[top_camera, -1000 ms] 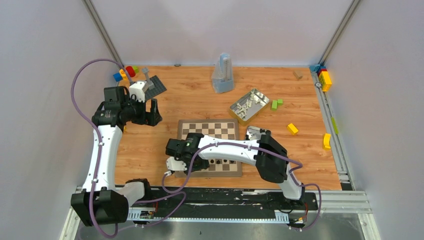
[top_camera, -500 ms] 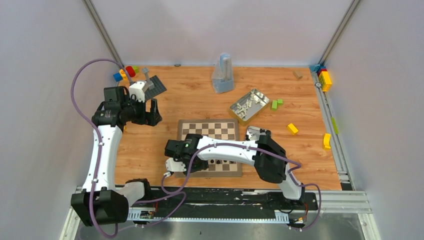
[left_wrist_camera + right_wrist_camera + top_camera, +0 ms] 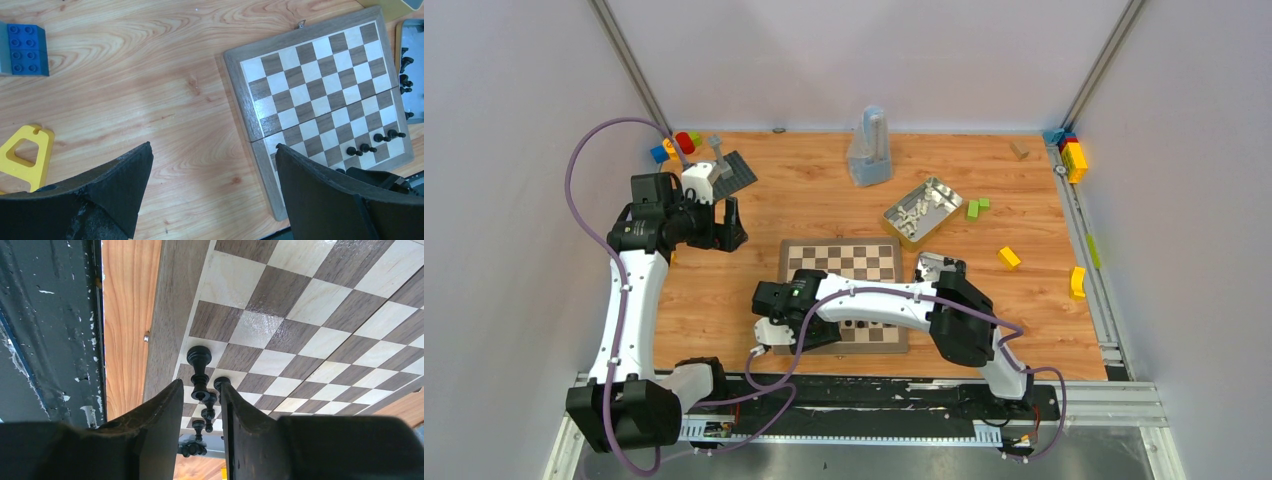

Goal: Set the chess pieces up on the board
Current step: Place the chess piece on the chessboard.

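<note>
In the top view, the right arm's black-and-white two-finger gripper [image 3: 771,333] has slid slightly toward the lower left, at the near-left corner of the checkered wooden chessboard [image 3: 864,262]. Its jaws have eased apart. A glossy black chess piece now stands in the gap, beside the board's border.

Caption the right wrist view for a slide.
Right gripper, jaws parted, over a line of black chess pieces along the board's edge.

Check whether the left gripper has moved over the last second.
No. The left gripper keeps its place between the grey studded plate and the board's far-left corner.
</note>
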Robot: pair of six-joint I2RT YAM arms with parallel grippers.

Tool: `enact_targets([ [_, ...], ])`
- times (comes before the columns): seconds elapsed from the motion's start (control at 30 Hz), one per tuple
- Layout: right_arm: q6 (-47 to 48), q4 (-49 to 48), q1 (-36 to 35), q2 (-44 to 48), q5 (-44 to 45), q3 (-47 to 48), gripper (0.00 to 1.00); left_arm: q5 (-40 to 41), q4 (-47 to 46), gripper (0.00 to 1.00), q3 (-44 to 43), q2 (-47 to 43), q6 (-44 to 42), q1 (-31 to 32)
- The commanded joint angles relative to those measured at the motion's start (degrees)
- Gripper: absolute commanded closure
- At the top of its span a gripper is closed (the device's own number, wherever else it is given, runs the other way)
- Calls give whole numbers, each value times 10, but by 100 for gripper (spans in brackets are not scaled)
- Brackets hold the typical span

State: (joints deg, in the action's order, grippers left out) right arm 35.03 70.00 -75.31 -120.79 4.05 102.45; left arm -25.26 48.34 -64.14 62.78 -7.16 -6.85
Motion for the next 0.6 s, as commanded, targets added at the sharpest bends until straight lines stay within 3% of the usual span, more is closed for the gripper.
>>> enact_targets([
  [0.0,-5,-2,-3,11,14,23,63,-11,-13,0,-3,-8,-2,-7],
  [0.13,-17,-3,3,40,4,21,56,-14,-11,0,-6,-6,-4,-6],
  [0.37,-56,-10,43,127,-69,4,53,-23,-14,0,-7,0,-14,-7],
  [0.57,-70,-21,128,207,-145,-40,52,-28,-43,0,12,-13,-24,-7],
])
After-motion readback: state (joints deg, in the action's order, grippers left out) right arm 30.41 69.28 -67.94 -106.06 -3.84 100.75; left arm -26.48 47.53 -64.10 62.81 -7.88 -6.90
